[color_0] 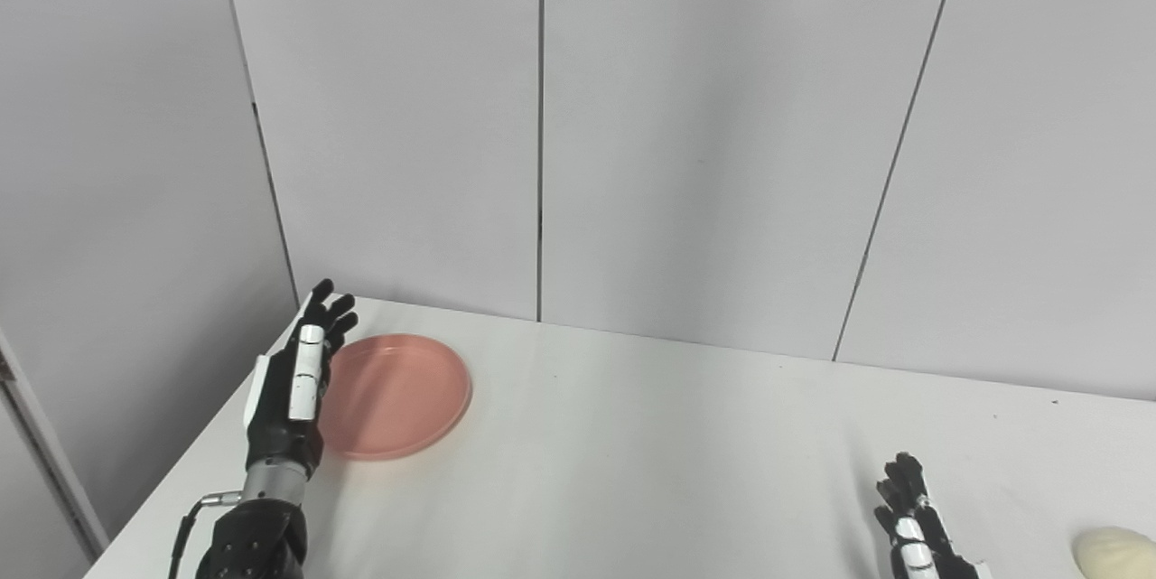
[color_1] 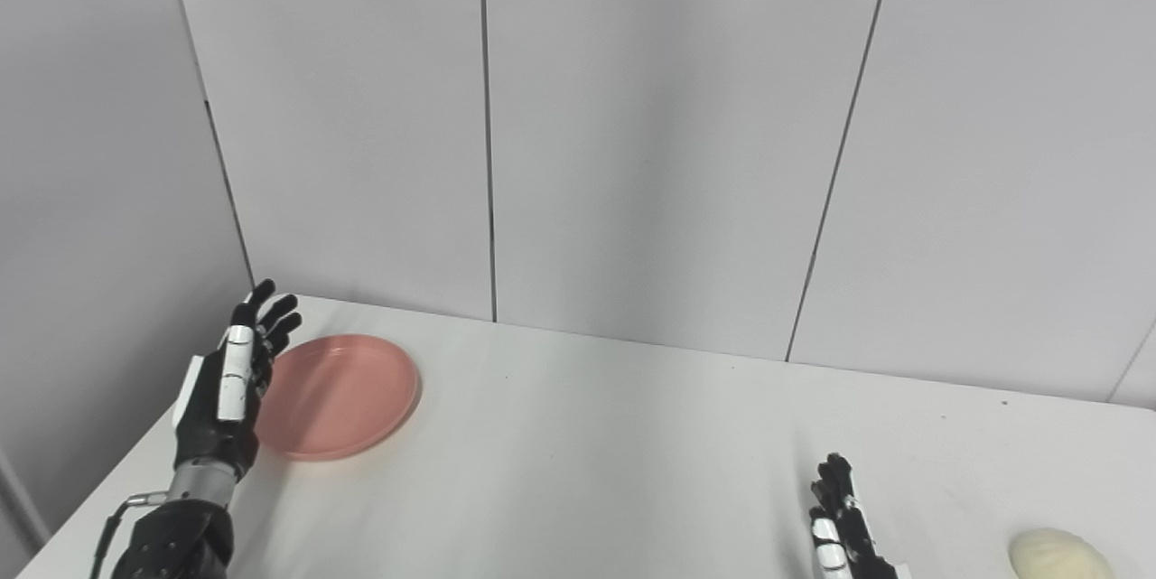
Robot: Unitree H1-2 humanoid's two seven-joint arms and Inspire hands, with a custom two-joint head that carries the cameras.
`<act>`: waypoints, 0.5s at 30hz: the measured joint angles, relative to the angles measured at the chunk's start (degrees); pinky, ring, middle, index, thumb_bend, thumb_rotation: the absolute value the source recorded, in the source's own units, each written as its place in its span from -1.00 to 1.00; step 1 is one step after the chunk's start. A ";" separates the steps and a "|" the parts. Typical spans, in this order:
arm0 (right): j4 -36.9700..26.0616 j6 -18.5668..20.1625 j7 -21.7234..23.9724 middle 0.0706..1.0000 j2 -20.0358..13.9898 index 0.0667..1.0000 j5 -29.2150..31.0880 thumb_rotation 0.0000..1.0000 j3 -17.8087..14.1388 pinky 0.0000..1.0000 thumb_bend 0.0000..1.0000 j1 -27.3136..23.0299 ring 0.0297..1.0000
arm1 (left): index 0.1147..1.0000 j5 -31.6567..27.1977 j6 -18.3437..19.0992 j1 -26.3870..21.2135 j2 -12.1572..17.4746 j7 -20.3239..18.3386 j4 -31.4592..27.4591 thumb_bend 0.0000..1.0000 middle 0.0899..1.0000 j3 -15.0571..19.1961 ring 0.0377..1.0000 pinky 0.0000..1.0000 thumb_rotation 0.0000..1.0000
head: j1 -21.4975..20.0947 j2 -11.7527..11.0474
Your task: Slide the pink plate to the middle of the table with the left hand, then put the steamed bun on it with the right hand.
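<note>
A pink plate (color_0: pixel 397 395) lies flat near the table's far left corner. My left hand (color_0: pixel 298 385) stands on edge against the plate's left rim, fingers straight and apart, holding nothing. A pale steamed bun (color_1: pixel 1058 554) rests at the front right of the table, partly cut off by the frame edge in the left eye view. My right hand (color_1: pixel 840 525) is low at the bottom edge, to the left of the bun and apart from it, fingers extended upward and empty.
The white table (color_0: pixel 650 452) runs from the grey panelled wall (color_0: pixel 542 109) toward me. Its left edge drops off just beside my left arm. Bare tabletop lies between the plate and the bun.
</note>
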 measured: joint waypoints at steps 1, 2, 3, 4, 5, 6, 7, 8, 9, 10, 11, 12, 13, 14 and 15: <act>0.00 0.00 0.03 1.00 -0.02 1.00 0.09 0.78 -0.05 1.00 0.13 0.00 1.00 | 0.75 -0.06 -0.87 -0.39 0.34 0.20 0.99 0.63 0.73 0.32 0.76 0.88 1.00 | 0.52 0.44; 0.00 0.00 0.05 1.00 -0.03 1.00 0.18 0.77 -0.09 1.00 0.13 0.00 1.00 | 0.74 -0.16 -1.57 -0.69 0.71 0.50 1.86 0.63 0.72 0.54 0.74 0.85 1.00 | 0.53 0.44; -0.02 0.01 0.05 1.00 -0.04 1.00 0.30 0.77 -0.16 1.00 0.13 0.01 1.00 | 0.73 -0.19 -2.70 -1.05 1.10 0.82 3.37 0.64 0.70 0.89 0.72 0.84 1.00 | 0.53 0.44; -0.06 0.01 0.06 1.00 -0.04 1.00 0.42 0.78 -0.23 1.00 0.12 0.02 1.00 | 0.72 -0.23 -3.20 -1.44 1.46 1.11 4.81 0.65 0.69 1.33 0.71 0.85 1.00 | 0.96 0.70; -0.09 0.01 0.05 1.00 -0.04 1.00 0.55 0.79 -0.26 1.00 0.11 0.04 1.00 | 0.72 -0.25 -3.72 -1.77 1.78 1.41 6.31 0.66 0.69 1.74 0.70 0.87 1.00 | 1.23 0.62; -0.13 0.01 0.07 1.00 -0.05 1.00 0.75 0.84 -0.28 1.00 0.08 0.06 1.00 | 0.72 -0.25 -4.18 -1.98 2.08 1.72 7.56 0.65 0.68 2.07 0.71 0.93 1.00 | 1.84 0.79; -0.20 0.01 0.07 1.00 -0.09 1.00 0.91 0.84 -0.31 1.00 0.08 0.12 1.00 | 0.72 -0.24 -4.72 -2.02 2.37 2.05 8.59 0.65 0.68 2.30 0.71 0.94 1.00 | 1.85 0.79; -0.29 0.01 0.08 1.00 -0.12 1.00 1.03 0.85 -0.35 1.00 0.07 0.18 1.00 | 0.71 -0.24 -4.77 -2.00 2.57 2.14 9.05 0.65 0.68 2.38 0.71 0.96 1.00 | 2.28 1.05; -0.39 0.01 0.11 1.00 -0.18 1.00 1.23 0.85 -0.39 1.00 0.05 0.29 1.00 | 0.71 -0.23 -4.98 -2.01 2.75 2.38 9.46 0.65 0.67 2.38 0.71 0.95 1.00 | 2.29 1.05; -0.47 0.01 0.21 1.00 -0.22 1.00 1.46 0.85 -0.44 1.00 0.05 0.34 1.00 | 0.70 -0.22 -5.57 -2.05 2.95 2.61 10.14 0.66 0.66 2.44 0.70 0.91 1.00 | 2.29 1.05; -0.56 0.01 0.26 1.00 -0.22 1.00 1.65 0.86 -0.51 1.00 0.04 0.39 1.00 | 0.70 -0.22 -6.08 -2.21 3.19 2.86 11.03 0.66 0.66 2.50 0.69 0.92 1.00 | 2.72 1.49; -0.71 0.01 0.30 1.00 -0.22 1.00 1.84 0.87 -0.58 1.00 0.03 0.48 1.00 | 0.68 -0.21 -6.78 -2.40 3.38 3.15 11.97 0.66 0.64 2.61 0.68 0.90 1.00 | 3.07 1.49; -0.88 0.01 0.34 1.00 -0.26 1.00 2.05 0.87 -0.64 1.00 0.03 0.61 1.00 | 0.68 -0.10 -7.02 -2.53 3.58 3.47 12.78 0.66 0.64 2.64 0.67 0.89 1.00 | 3.08 1.49; -1.00 0.01 0.37 1.00 -0.27 1.00 2.21 0.87 -0.66 1.00 0.03 0.70 1.00 | 0.67 0.09 -7.10 -2.53 3.72 3.92 13.13 0.67 0.63 2.64 0.67 0.92 1.00 | 3.69 1.84; -1.05 0.01 0.39 1.00 -0.28 1.00 2.30 0.88 -0.72 1.00 0.02 0.73 1.00 | 0.67 0.46 -7.16 -2.54 3.82 4.60 13.55 0.68 0.63 2.61 0.68 0.95 1.00 | 4.65 2.37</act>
